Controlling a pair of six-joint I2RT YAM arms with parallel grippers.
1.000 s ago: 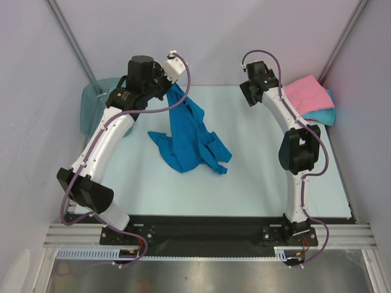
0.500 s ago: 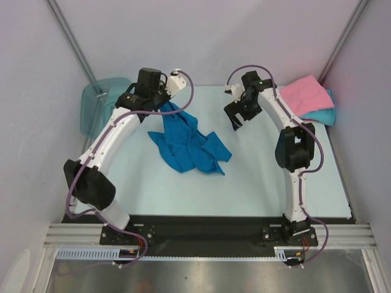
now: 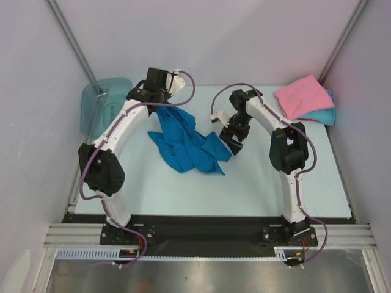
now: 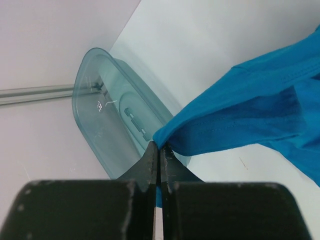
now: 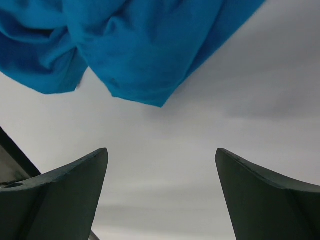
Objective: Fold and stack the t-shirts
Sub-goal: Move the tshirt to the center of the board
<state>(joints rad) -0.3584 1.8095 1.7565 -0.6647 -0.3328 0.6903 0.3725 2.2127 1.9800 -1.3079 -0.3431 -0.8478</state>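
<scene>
Since earlier frame, my right end effector (image 3: 234, 137) swung in; fingers spread, it hovers beside deep blue t-shirt (image 3: 183, 143), crumpled on surface (image 3: 275, 177). My left end effector (image 4: 159, 150) pinches its far hem. Advise: seize single-layer corner, pull taut.

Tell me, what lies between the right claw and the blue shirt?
Only bare table. In the right wrist view, the open right claw faces the blue shirt, with a strip of table between them and nothing on it.
</scene>
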